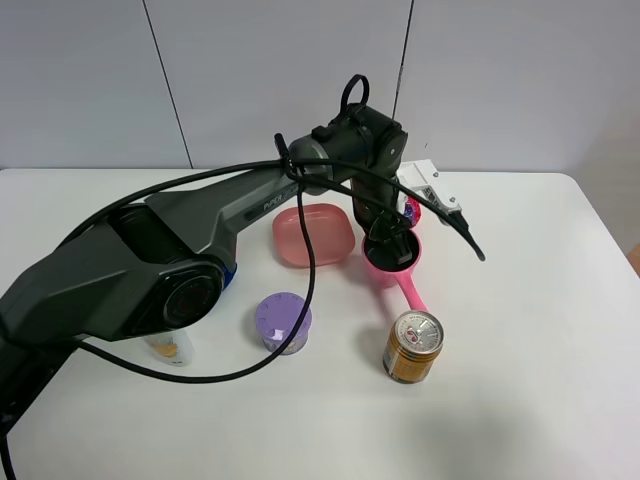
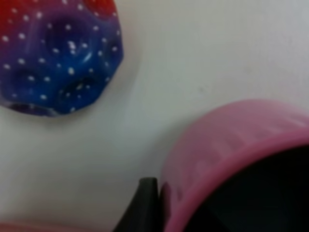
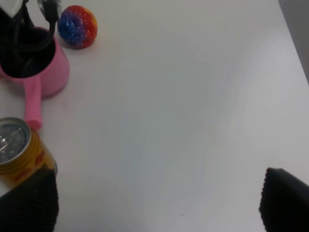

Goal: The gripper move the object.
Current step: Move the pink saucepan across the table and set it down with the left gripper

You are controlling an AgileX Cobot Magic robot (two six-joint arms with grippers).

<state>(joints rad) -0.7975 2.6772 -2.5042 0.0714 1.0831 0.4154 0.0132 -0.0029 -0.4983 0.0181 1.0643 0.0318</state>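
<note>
A wide white table (image 1: 540,300) held everything. The biggest thing on it was the bulky dark grey robot arm (image 1: 170,255), which reached across from the left side. Next to its far end lay a flat pink square plate (image 1: 313,234). Just to the right of the plate stood the small pink toy saucepan (image 1: 392,255), near the middle of the table. Its short straight handle (image 1: 410,290) pointed toward the front, at a shiny gold drink can (image 1: 412,346). A round purple tub (image 1: 282,322) sat near the can, and a little red and blue dotted ball (image 2: 58,58) lay just behind the pan. The left gripper (image 1: 385,240) was right on top of the pan and dipped into its dark inside. One black fingertip (image 2: 147,203) sat just outside the pink rim. The other finger was hidden, so I could not tell if it was squeezing the wall. The right gripper (image 3: 154,208) was well away to the right, with its fingers spread wide and nothing in them. So the left arm was much nearer, and I think it should do the moving.
</note>
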